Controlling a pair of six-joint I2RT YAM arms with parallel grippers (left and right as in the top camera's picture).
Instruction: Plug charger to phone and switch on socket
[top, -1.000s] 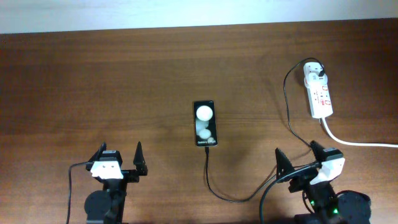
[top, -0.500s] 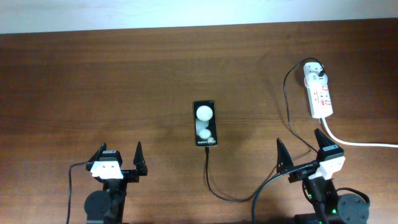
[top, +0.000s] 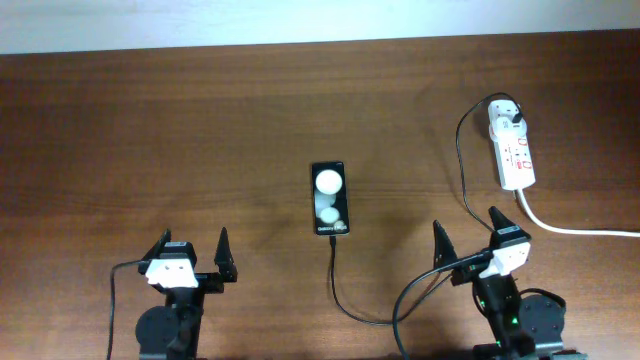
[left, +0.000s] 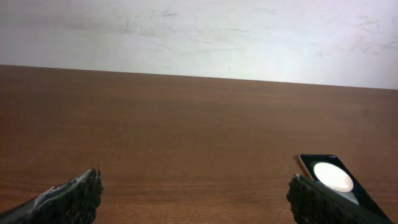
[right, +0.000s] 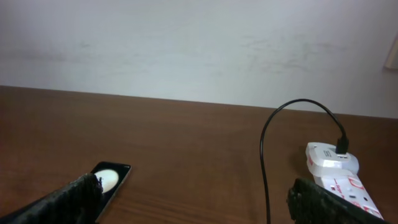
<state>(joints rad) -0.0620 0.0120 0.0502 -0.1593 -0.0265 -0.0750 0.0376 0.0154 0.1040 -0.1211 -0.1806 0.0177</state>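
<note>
Presently, items on the dark wooden surface (top: 200, 130), listed from the centre outward

- Phone (top: 330, 199): black and glossy, lying flat and face up at the middle of the surface, its long axis running away from the arms. Two round white light spots show on the screen, with small white lettering at the near end.
- Charger (top: 335, 285): thin black cable. Its tip meets the phone's near end, but whether it is seated is too small to tell. The cable loops toward the near edge, passes the right arm, climbs the right side and arcs over to a white plug head (top: 507, 115) sitting in the far end of the socket.
- Socket (top: 515, 158): narrow white power strip with red markings, at the far right. The switch positions are too small to read. A thick white cord (top: 575, 230) leaves its near end and runs off to the right.
- Left tool (top: 193, 240): at the near edge, left of the phone, jaws wide apart, holding nothing.
- Right tool (top: 466, 224): at the near edge, right of the phone, jaws wide apart and empty, with the black cable passing just beside it
</note>
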